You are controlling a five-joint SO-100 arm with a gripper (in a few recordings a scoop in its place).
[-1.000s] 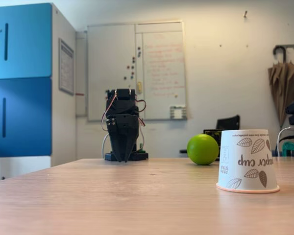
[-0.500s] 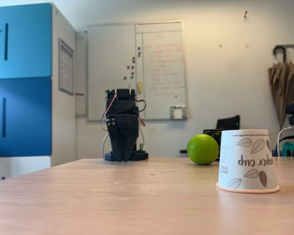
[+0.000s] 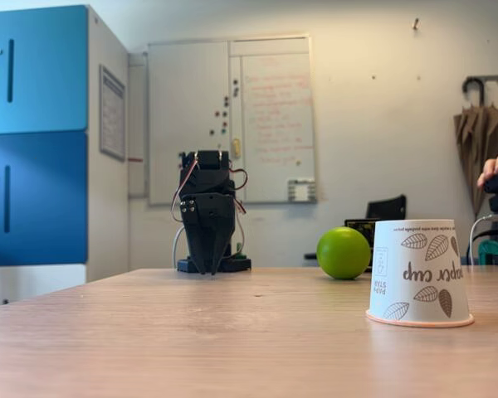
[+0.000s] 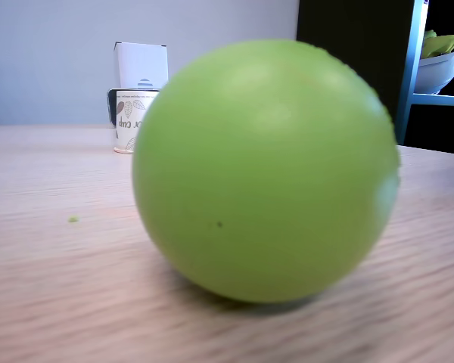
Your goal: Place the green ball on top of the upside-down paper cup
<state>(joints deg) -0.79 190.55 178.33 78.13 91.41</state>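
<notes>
Green and matte, the green ball (image 3: 344, 253) sat on the wooden table (image 3: 191, 332), to the right of the black arm as that fixed view showed it and nearer the camera than the arm's base. The gripper (image 3: 209, 264) hung point-down close to the tabletop at the far side, well apart from the ball; its fingers looked drawn together with nothing between them, though at that distance it was hard to be sure. The upside-down paper cup (image 3: 419, 272) stood rim-down just right of the ball and nearer the camera still. In the other fixed view the ball (image 4: 265, 170) loomed close, with the cup (image 4: 126, 121) far behind it. The reach would likely have to swing rightward and forward to the ball first, the cup lying just beyond it on the same side.
</notes>
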